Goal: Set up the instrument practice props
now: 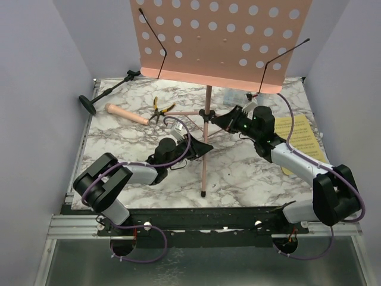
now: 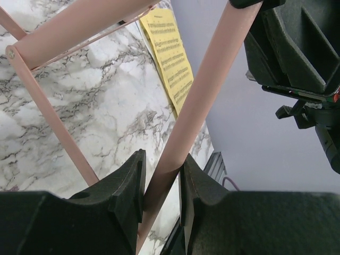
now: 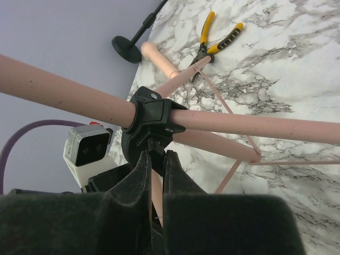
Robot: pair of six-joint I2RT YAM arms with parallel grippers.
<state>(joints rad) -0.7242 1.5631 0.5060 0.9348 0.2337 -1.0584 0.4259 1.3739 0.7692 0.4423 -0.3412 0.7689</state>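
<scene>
Toward the near edge of the marble table (image 1: 119,155), the left gripper (image 2: 162,186) pinches a pink leg of the pink perforated tripod music stand (image 1: 220,36), which stands mid-table. Just beyond it, the right gripper (image 3: 155,170) has its fingers pressed together on a thin part under the stand's black collar (image 3: 151,119). Yellow music sheets (image 1: 300,140) lie flat by the right edge. Farther left lie yellow-handled pliers (image 1: 159,110) and the pink-beige microphone (image 1: 126,114). The short black mic stand (image 1: 110,89) lies tipped over at the far left corner.
</scene>
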